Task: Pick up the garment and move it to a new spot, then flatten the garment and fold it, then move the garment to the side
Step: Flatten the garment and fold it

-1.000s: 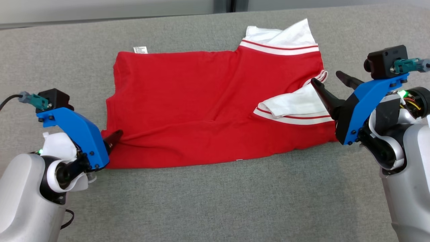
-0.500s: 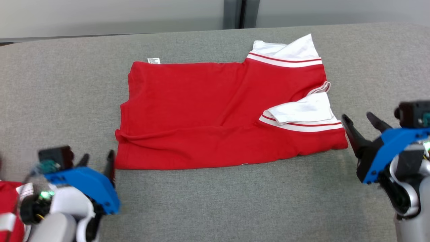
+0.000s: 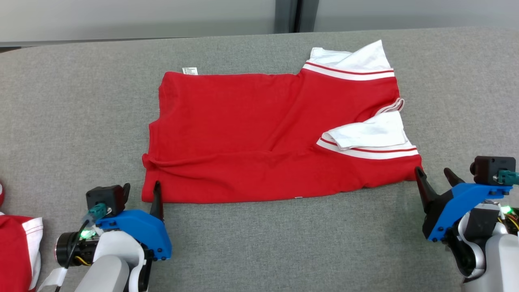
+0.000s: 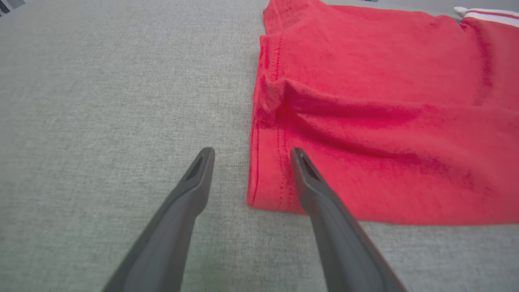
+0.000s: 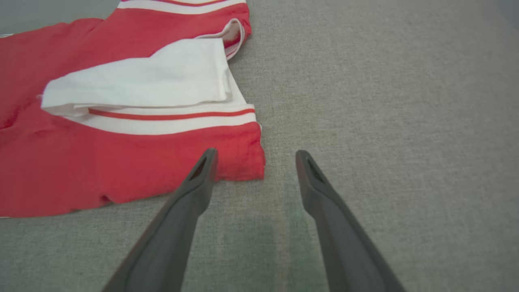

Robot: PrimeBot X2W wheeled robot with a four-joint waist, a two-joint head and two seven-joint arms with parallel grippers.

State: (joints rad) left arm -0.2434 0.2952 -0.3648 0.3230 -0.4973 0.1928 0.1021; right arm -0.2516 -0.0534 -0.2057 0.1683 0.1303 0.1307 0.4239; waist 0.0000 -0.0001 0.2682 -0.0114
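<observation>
**Red garment flat mid-surface, both grippers open beside it**

Head view: the red garment (image 3: 263, 134) lay spread roughly in the middle of the grey surface (image 3: 259, 243), long side running L to R. A small white label (image 3: 189, 71) stuck out at its far-left corner. On the R end, one white sleeve (image 3: 369, 132) w/ red-striped trim was folded over the red cloth, and another white part (image 3: 357, 59) poked out past the far edge. The left gripper (image 3: 142, 187) sat at the near-left corner, fingers apart, nothing between them. The right gripper (image 3: 432, 174) sat just off the near-right corner, fingers also apart and empty. A second red-and-white cloth (image 3: 16, 251) showed at the lower-left edge.

Left wrist view: the left gripper (image 4: 252, 152) was spread wide, one finger over bare surface (image 4: 101, 101), the other in front of the garment (image 4: 385, 121) at its hemmed corner; contact can't be told. A ridge ran across the cloth near that edge.

Right wrist view: the right gripper (image 5: 255, 152) was spread wide, with the garment (image 5: 101, 170) corner just beyond the gap. The folded white sleeve (image 5: 142, 77) lay farther on, bare surface (image 5: 385, 101) opposite.
</observation>
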